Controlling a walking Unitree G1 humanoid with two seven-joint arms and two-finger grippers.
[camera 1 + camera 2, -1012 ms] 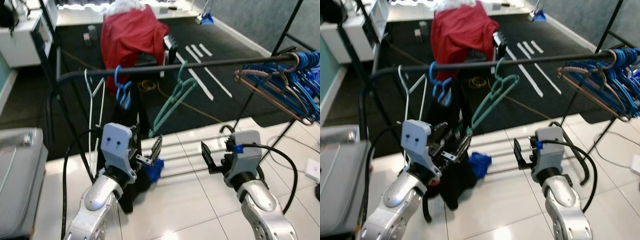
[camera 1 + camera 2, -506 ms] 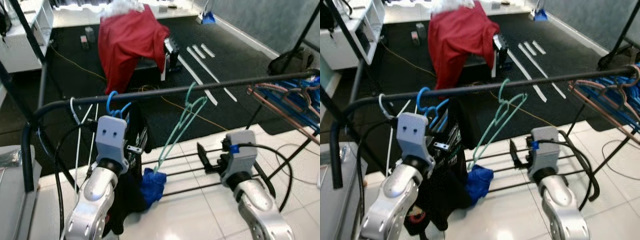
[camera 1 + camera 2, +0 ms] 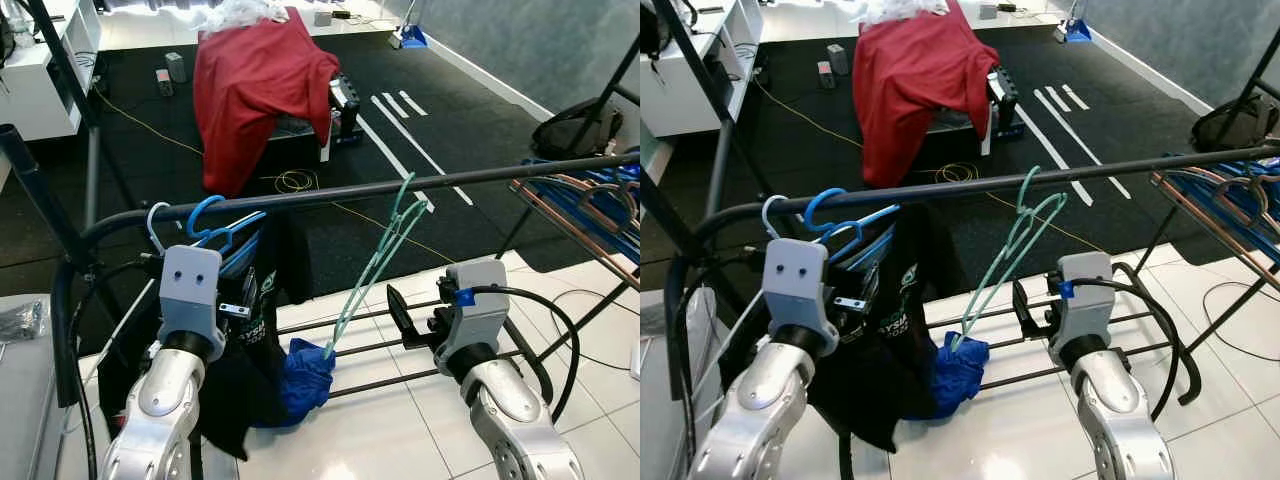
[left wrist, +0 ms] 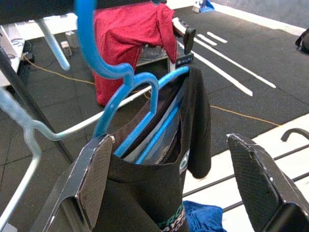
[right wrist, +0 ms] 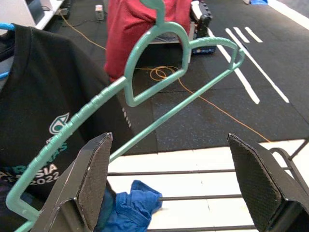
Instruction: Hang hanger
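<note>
A black clothes rail [image 3: 330, 193] crosses the scene from 9 to 3 o'clock at the robot's chest height, so anything hooked on it hangs within reach of both arms. Beyond it, at 12 o'clock on the dark carpet, a red cloth [image 3: 255, 75] is draped over some piece of equipment, well apart from the work.

At 3 o'clock a dense bunch of blue hangers [image 3: 590, 200] crowds the same rail, seemingly the stock from which hangers are taken.

A black T-shirt [image 3: 885, 340] with green lettering hangs on a blue hanger [image 4: 140, 104] whose hook is over the rail at 10 o'clock, beside a white hanger hook [image 3: 155, 222]. The shirt's weight keeps that hanger plumb. Under it a blue garment [image 3: 300, 375] lies crumpled on the rack's low bars.

The teal hanger [image 3: 375, 265], the task's thing, is hooked on the rail just right of centre and swings at a slant, its lower corner reaching down toward the blue garment. Empty, it has nothing to steady it. Judged from this, the hanging itself looks done.

The left end effector [image 4: 169, 183] sits released, its fingers spread wide on either side of the T-shirt without touching it. The right end effector [image 5: 169, 183] is likewise spread and holds nothing, facing the teal hanger from just below the rail.
</note>
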